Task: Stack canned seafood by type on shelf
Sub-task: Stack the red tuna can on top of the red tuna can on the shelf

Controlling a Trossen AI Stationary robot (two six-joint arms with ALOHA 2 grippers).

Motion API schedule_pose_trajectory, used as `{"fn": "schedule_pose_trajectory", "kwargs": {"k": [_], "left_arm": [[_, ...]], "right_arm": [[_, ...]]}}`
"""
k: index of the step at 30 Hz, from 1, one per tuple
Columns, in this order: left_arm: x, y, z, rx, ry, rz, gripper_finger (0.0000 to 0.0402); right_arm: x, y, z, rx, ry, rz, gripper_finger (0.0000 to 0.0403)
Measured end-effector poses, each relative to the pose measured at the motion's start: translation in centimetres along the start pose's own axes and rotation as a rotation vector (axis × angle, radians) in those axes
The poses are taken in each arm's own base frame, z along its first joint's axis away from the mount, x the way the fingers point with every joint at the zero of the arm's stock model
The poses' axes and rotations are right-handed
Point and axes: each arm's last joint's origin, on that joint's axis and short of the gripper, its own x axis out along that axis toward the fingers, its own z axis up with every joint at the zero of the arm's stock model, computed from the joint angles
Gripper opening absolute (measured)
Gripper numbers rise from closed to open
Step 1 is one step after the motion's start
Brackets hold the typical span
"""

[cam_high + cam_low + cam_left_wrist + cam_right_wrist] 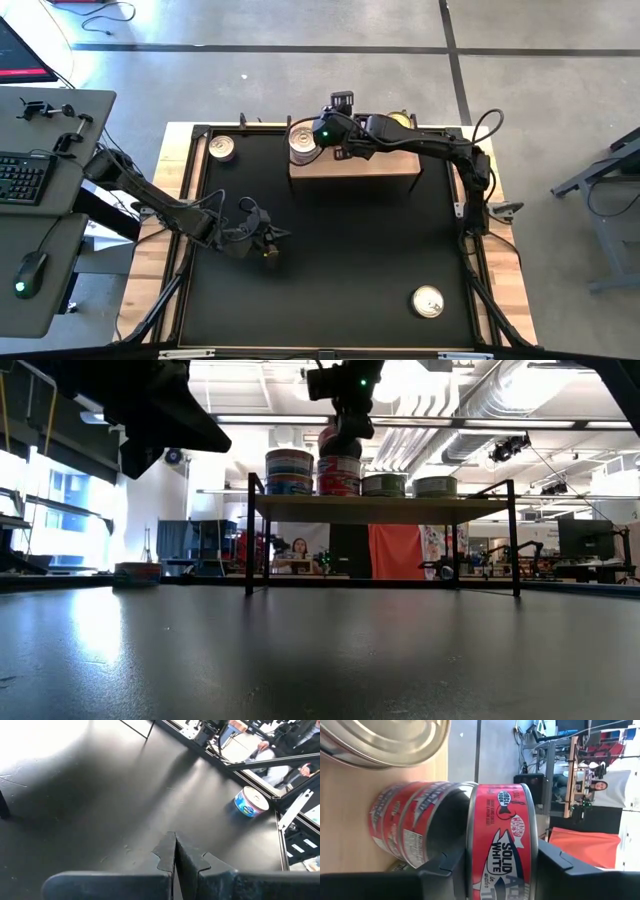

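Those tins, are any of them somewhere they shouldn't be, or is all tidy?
Two tins sit off the shelf on the black mat: one near the front right, one at the back left. The right gripper has a red tin between its fingers over the red stack.

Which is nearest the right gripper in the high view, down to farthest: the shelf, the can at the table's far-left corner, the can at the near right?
1. shelf, directly under the right gripper.
2. far-left corner can, off the shelf's left end.
3. near-right can, across the mat.
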Motion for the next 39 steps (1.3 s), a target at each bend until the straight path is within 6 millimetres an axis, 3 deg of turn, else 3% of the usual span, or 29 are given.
{"fn": "schedule_pose_trajectory", "kwargs": {"k": [30, 39], "left_arm": [[0.0, 0.0, -0.07, 0.004, 0.015, -0.008, 0.0], [-0.01, 0.0, -0.07, 0.004, 0.015, -0.008, 0.0]], "right_arm": [[0.01, 0.06, 0.05, 0.048, -0.02, 0.025, 0.0155], [-0.01, 0.17, 0.08, 0.045, -0.037, 0.051, 0.0209]]}}
